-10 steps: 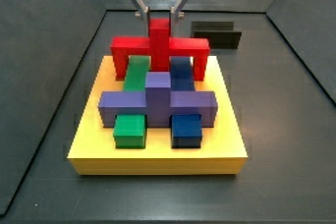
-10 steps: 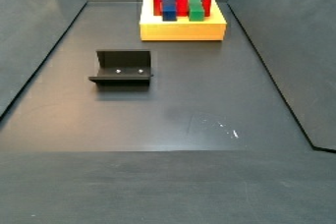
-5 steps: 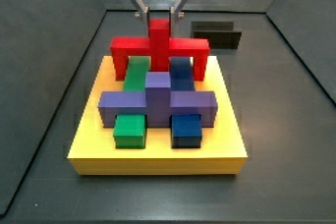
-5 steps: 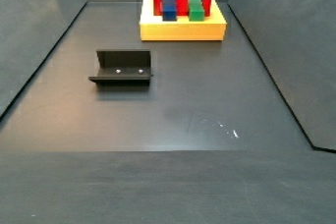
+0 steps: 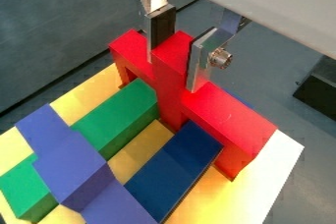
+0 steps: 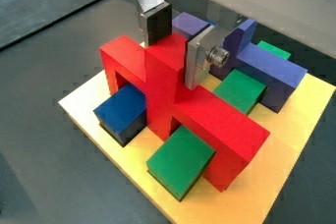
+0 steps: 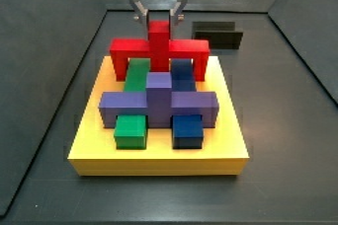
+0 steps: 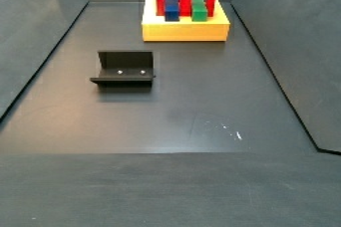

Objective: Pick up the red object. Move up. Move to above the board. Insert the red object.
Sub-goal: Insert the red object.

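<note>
The gripper [image 5: 183, 39] clamps the stem of the red object [image 5: 184, 90], whose legs stand on the board [image 7: 158, 154] at its 12 o'clock edge in a side view. The fixture [image 8: 124, 69] sits well apart.

Gripper [image 5: 184, 39] stands over the board [image 8: 186, 30] at the far end; only the fixture [image 8: 124, 69] interrupts the open near floor.
</note>
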Available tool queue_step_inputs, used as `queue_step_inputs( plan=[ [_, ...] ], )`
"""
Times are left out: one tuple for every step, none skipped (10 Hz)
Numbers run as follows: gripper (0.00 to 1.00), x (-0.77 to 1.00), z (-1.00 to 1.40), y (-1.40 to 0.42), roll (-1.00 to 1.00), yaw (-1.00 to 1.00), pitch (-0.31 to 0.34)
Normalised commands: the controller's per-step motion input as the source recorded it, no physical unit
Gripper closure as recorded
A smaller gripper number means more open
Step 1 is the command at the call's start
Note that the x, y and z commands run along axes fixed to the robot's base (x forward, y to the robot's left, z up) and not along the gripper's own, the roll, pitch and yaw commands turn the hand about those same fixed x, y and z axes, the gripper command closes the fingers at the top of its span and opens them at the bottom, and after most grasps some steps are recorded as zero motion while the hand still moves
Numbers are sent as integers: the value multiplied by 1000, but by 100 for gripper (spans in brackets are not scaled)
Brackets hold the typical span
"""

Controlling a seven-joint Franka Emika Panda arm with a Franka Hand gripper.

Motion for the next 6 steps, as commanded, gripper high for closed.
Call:
queue_step_inputs(
  plan=[
    [100,0,-226,0,-183,174,-149],
    [100,0,-197,46,-220,220,-139],
    [100,69,-103,169,-156,134,-79],
    [100,0,0,0,0,0,-29],
    [100,37,0,0,0,0,0],
    [100,0,0,20,-120,-14,0]
  ],
)
